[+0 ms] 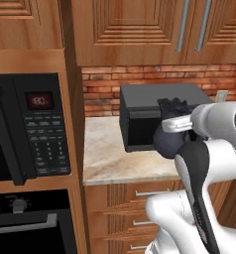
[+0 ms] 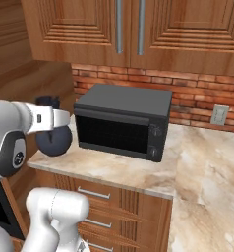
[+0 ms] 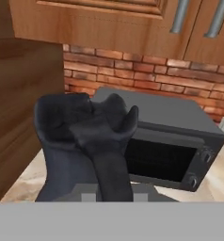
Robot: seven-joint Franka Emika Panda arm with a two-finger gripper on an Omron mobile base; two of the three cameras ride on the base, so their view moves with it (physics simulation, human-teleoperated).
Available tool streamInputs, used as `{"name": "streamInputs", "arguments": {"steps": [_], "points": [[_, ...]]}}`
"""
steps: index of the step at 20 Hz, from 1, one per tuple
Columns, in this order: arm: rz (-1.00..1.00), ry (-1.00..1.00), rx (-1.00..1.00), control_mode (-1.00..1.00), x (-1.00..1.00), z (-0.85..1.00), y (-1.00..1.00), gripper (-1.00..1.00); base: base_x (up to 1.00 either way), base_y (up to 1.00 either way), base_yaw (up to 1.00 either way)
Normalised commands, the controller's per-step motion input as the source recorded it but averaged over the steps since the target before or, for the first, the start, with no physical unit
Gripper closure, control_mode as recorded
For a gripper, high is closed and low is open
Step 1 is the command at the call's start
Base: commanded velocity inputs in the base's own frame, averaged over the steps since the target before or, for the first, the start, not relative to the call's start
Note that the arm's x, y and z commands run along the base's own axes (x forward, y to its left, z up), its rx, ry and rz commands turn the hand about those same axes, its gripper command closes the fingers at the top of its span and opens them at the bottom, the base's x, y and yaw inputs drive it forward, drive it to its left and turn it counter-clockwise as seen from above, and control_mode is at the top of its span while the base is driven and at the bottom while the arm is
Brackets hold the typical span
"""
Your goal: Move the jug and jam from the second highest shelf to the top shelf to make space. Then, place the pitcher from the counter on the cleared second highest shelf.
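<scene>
— Between my fingers sits the pitcher [image 3: 85, 141]; the gripper [image 1: 175, 124] is clamped on its handle, belly hanging below, over the counter [image 1: 110, 154] edge.

— Risks?

— I worry it swings into the toaster oven [image 2: 124, 123] just right of my fingers, or slips. The microwave [image 1: 30, 129] display shows red digits.

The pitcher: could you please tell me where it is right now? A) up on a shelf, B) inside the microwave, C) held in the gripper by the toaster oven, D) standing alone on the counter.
C: the gripper is shut on the pitcher, which hangs above the counter left of the toaster oven.
</scene>
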Motion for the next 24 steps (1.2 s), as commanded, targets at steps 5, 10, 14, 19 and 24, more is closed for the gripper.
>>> {"name": "streamInputs", "arguments": {"steps": [5,10,14,19,24], "points": [[0.00,0.00,0.00,1.00,0.00,0.00,0.00,1.00,-0.37,0.00,0.18],[0.00,0.00,0.00,1.00,0.00,0.00,0.00,1.00,-0.90,0.00,0.29],[0.00,0.00,0.00,1.00,0.00,0.00,0.00,1.00,-0.68,0.21,0.42],[0.00,0.00,0.00,1.00,0.00,0.00,0.00,1.00,-0.10,0.40,0.56],[0.00,0.00,0.00,1.00,0.00,0.00,0.00,1.00,0.00,0.30,0.63]]}}
